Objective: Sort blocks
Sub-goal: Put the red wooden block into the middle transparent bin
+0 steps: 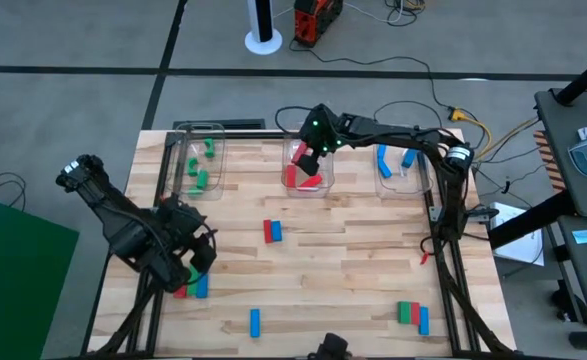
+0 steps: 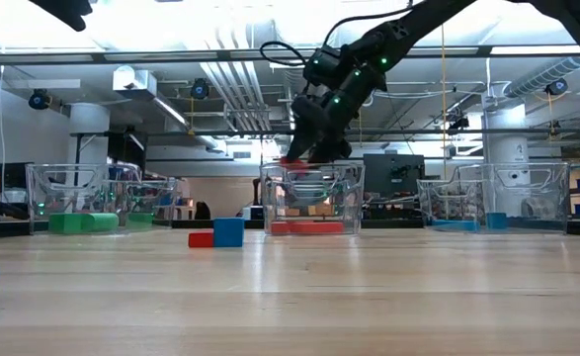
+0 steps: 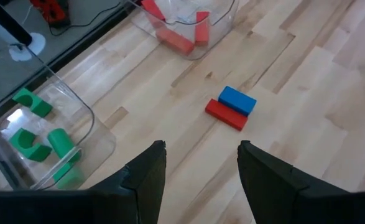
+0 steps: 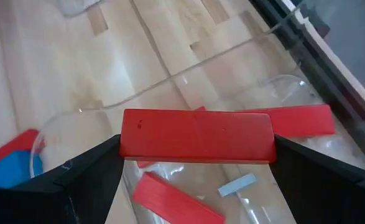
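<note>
Right end effector clamped on red block, hovering over middle bin; drop pending. Left end effector open, empty, near counter's left front over red/green/blue cluster.

Done: green blocks in left bin, reds in middle, blues in right bin.

Left: red-blue pair mid-counter, lone blue at front, green-red-blue group front right, plus left cluster. Judgement: roughly half sorted.
</note>
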`<state>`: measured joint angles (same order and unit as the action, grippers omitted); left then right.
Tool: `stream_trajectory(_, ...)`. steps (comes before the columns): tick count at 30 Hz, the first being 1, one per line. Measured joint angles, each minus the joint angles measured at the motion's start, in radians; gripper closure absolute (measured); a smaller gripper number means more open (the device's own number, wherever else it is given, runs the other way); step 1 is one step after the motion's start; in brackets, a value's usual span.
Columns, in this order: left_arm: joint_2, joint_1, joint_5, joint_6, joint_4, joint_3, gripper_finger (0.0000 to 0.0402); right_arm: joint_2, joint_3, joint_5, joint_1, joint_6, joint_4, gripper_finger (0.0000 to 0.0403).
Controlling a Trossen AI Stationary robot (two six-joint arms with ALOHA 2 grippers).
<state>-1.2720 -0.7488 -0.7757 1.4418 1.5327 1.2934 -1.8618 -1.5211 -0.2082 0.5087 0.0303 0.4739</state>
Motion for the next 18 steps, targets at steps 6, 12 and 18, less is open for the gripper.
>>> stream_trajectory(6,0.0,0.008,0.0,0.0,0.012,0.0,0.0226,-0.006,0.003,0.028,0.009,-0.093,-0.004,0.0037)
stream_trajectory(12,0.0,0.01,0.0,0.0,0.012,0.0,0.0226,-0.006,0.005,0.053,0.028,-0.149,-0.002,0.0037)
stream_trajectory(18,0.0,0.013,0.0,0.0,0.016,0.0,0.0226,-0.006,0.007,0.054,0.023,-0.297,0.027,0.0037)
